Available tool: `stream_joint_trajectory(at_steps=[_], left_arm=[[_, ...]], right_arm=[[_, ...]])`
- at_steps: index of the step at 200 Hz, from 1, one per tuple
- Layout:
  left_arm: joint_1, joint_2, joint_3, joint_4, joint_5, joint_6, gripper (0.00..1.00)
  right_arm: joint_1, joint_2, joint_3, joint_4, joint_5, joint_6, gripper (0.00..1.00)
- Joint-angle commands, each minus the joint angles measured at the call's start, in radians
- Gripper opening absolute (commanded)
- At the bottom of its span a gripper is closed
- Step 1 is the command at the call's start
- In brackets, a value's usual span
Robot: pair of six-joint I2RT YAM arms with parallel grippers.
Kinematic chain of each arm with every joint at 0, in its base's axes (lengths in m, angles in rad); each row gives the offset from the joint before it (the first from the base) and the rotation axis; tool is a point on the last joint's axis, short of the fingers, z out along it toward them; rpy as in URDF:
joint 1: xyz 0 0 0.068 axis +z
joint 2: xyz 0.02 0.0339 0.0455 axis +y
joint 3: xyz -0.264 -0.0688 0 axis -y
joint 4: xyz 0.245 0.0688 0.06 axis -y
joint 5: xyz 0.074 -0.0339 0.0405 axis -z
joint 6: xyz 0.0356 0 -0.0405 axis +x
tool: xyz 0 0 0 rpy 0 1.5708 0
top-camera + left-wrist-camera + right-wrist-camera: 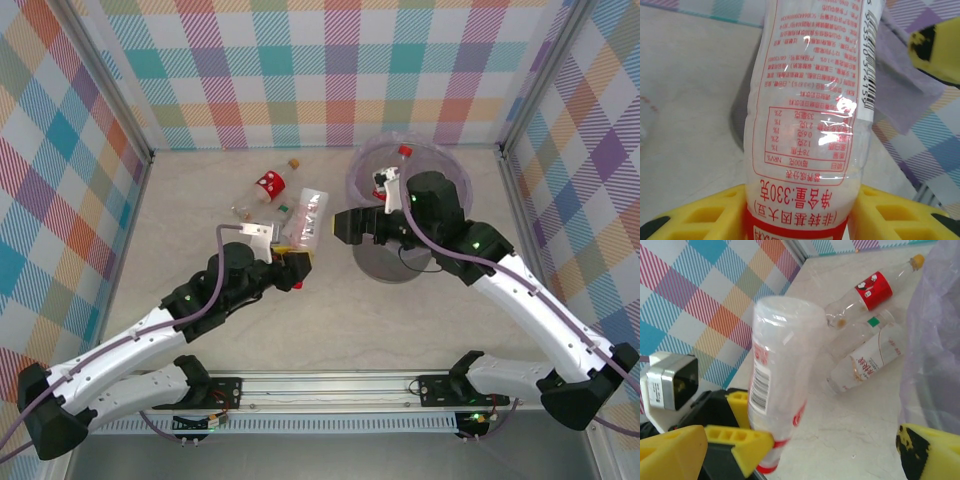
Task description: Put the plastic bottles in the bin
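My left gripper (292, 256) is shut on a white plastic bottle (308, 222) with red print, gripping it near the cap end and holding it tilted off the table. In the left wrist view the bottle (810, 110) rises between the yellow fingers (710, 215). My right gripper (342, 227) hangs wide open beside the bottle, at the bin's left rim, holding nothing. The grey bin (385, 265) with its lavender bag (935, 340) has bottles inside, one red-capped (405, 152). On the table lie a red-labelled bottle (872, 290), a clear one (860, 327) and a white-labelled one (870, 362).
Checked walls close off the table at the back and both sides. The loose bottles (262, 195) lie in a cluster left of the bin, just behind the left gripper. Bare tabletop (360, 320) stretches between the arms toward the near edge.
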Motion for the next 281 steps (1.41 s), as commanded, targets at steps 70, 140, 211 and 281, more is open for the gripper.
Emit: stream_joint_trajectory(at_steps=[70, 140, 211, 281], left_arm=[[-0.117, 0.093, 0.085, 0.145, 0.113, 0.043, 0.47], [-0.127, 0.111, 0.095, 0.169, 0.077, 0.056, 0.47], [-0.127, 0.103, 0.097, 0.189, 0.054, 0.042, 0.86], [-0.127, 0.043, -0.004, 0.25, -0.049, 0.039, 1.0]], right_arm=[[0.0, 0.016, 0.019, 0.043, 0.1, 0.009, 0.95], [-0.001, 0.036, 0.038, 0.039, 0.075, 0.008, 0.71], [-0.007, 0.002, 0.046, 0.049, 0.093, -0.025, 0.54], [-0.24, 0.023, 0.378, -0.172, 0.111, -0.233, 0.51]])
